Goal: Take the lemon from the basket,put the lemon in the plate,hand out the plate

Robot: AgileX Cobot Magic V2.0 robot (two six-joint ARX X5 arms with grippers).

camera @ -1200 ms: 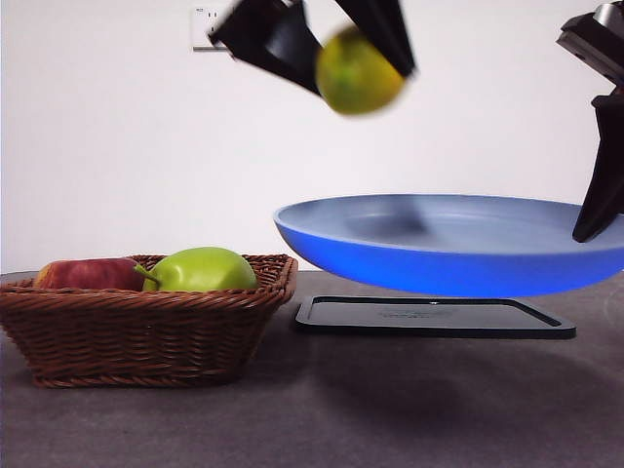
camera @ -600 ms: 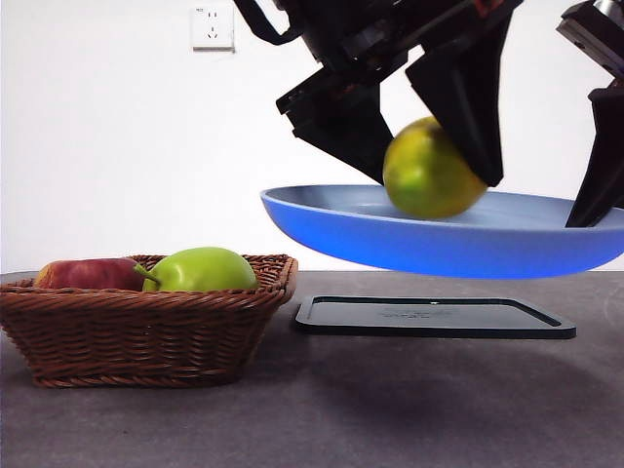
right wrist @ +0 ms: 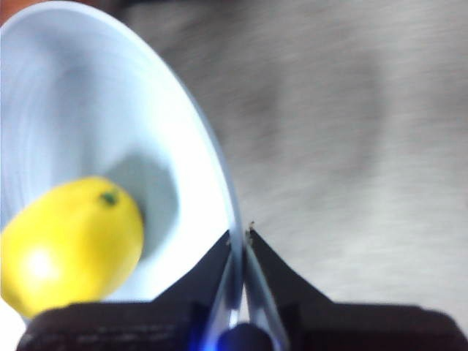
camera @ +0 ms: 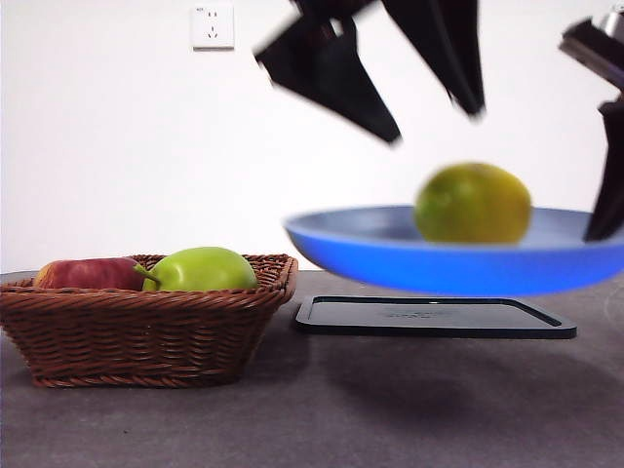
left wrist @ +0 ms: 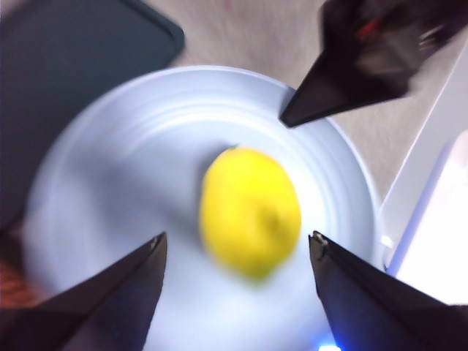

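The lemon (camera: 474,203) lies in the light-blue plate (camera: 370,255), which is held in the air above the black tray. It also shows in the left wrist view (left wrist: 251,210) and the right wrist view (right wrist: 69,245). My left gripper (camera: 424,117) is open and empty just above the lemon, its jaws wide apart (left wrist: 235,252). My right gripper (right wrist: 240,235) is shut on the plate's rim (right wrist: 212,157) at the right side of the front view (camera: 606,210). The wicker basket (camera: 146,331) stands at the left.
In the basket lie a red apple (camera: 86,274) and a green stemmed fruit (camera: 200,269). A flat black tray (camera: 434,318) lies on the grey table under the plate. A white wall with a socket (camera: 213,26) is behind.
My left gripper has let go of the lemon and risen off it. The lemon now rests in the plate, which has shifted a little to the right and lower.
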